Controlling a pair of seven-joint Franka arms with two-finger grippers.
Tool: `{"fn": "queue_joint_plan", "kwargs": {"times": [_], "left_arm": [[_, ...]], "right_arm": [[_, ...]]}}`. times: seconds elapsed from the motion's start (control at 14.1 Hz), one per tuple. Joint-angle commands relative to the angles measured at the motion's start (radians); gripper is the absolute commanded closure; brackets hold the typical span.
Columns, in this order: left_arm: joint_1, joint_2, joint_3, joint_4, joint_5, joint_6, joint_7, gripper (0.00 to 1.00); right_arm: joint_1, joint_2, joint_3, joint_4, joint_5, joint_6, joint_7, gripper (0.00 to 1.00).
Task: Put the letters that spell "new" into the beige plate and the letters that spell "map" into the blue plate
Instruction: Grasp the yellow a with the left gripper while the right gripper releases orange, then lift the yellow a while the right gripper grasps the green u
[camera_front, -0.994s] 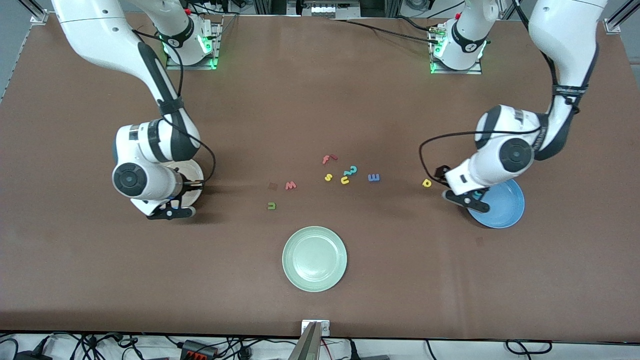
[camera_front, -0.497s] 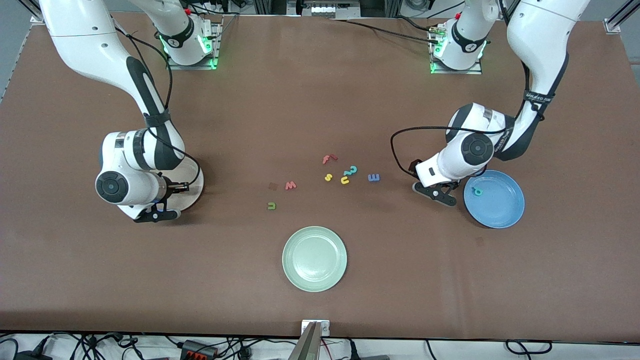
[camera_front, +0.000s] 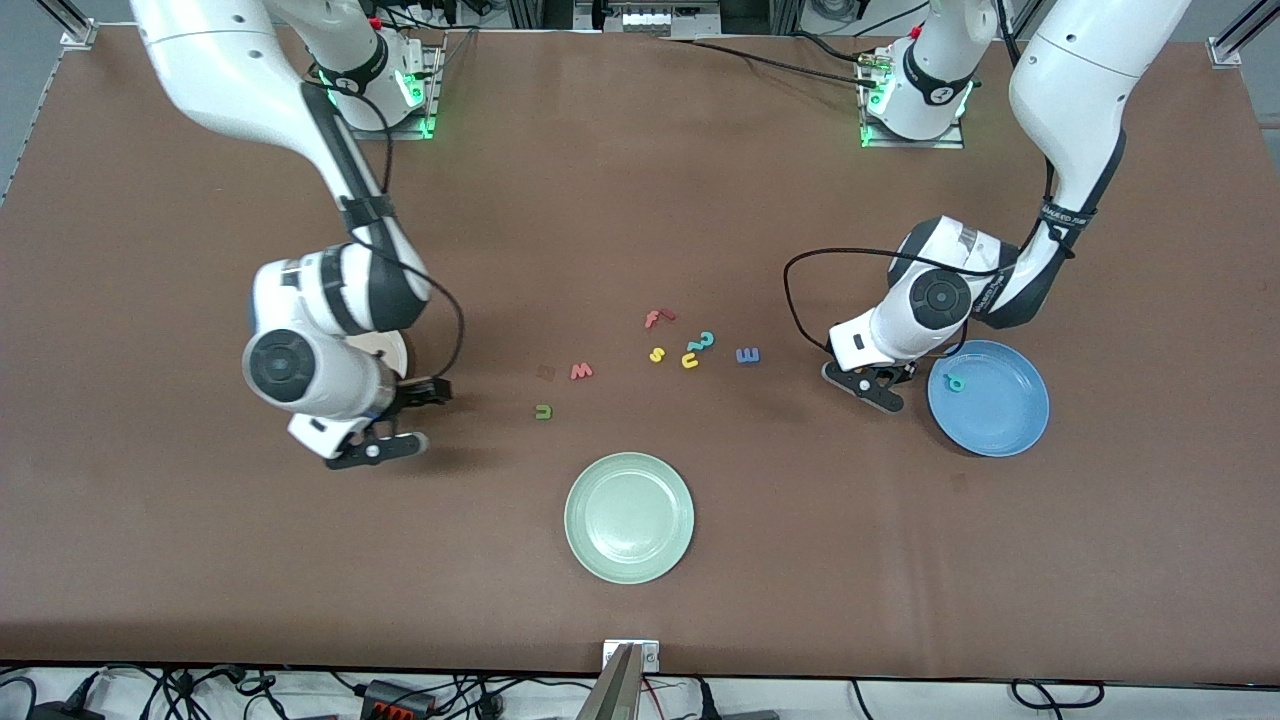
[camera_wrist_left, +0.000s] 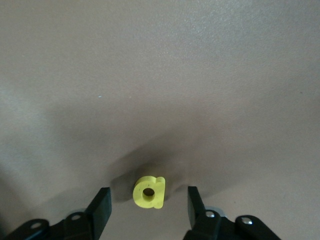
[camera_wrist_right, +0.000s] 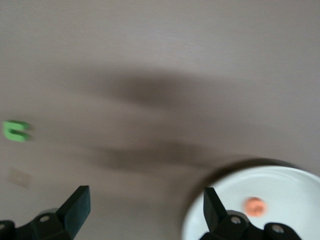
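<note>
The yellow a (camera_wrist_left: 149, 192) lies flat on the table beside the blue plate (camera_front: 1000, 415). My left gripper (camera_front: 868, 385) (camera_wrist_left: 148, 201) is low over it, open, one finger on each side with a gap to the letter. The teal p (camera_front: 956, 383) rests in the blue plate. My right gripper (camera_front: 400, 420) (camera_wrist_right: 145, 200) is open and holds nothing, just off the beige plate (camera_front: 392, 350) (camera_wrist_right: 295, 192), which holds the orange e (camera_wrist_right: 255, 205). The green n (camera_front: 543, 411) (camera_wrist_right: 16, 131), red w (camera_front: 581, 371) and blue m (camera_front: 747, 354) lie mid-table.
A pale green plate (camera_front: 629, 517) sits nearer the front camera. A red f (camera_front: 655, 318), yellow s (camera_front: 657, 354), yellow u (camera_front: 690, 359) and teal curly piece (camera_front: 705, 341) cluster beside the m. A small brown patch (camera_front: 545, 372) lies next to the w.
My left gripper left the blue plate, where the teal p now lies, and came down around the yellow a. My right gripper opened and moved off the beige plate toward the n.
</note>
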Motion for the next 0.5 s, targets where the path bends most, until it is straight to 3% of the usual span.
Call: {"fn": "queue_joint_plan", "kwargs": {"times": [0.0,0.14,0.21,0.43], "left_arm": [[0.014,0.013,-0.006,-0.004,0.029,0.029,0.013,0.57],[0.015,0.007,-0.006,-0.004,0.027,0.020,0.013,0.84],[0.015,0.000,-0.006,-0.001,0.029,0.014,0.013,0.90],[0.015,-0.056,-0.008,0.048,0.027,-0.109,0.011,0.92]], "right_arm": [[0.061,0.108,-0.008,0.132,0.007,0.003,0.138,0.00],[0.101,0.147,-0.010,0.165,0.006,0.034,0.228,0.00],[0.118,0.159,-0.010,0.171,0.006,0.054,0.249,0.00],[0.149,0.187,-0.013,0.197,0.004,0.073,0.263,0.16]]}}
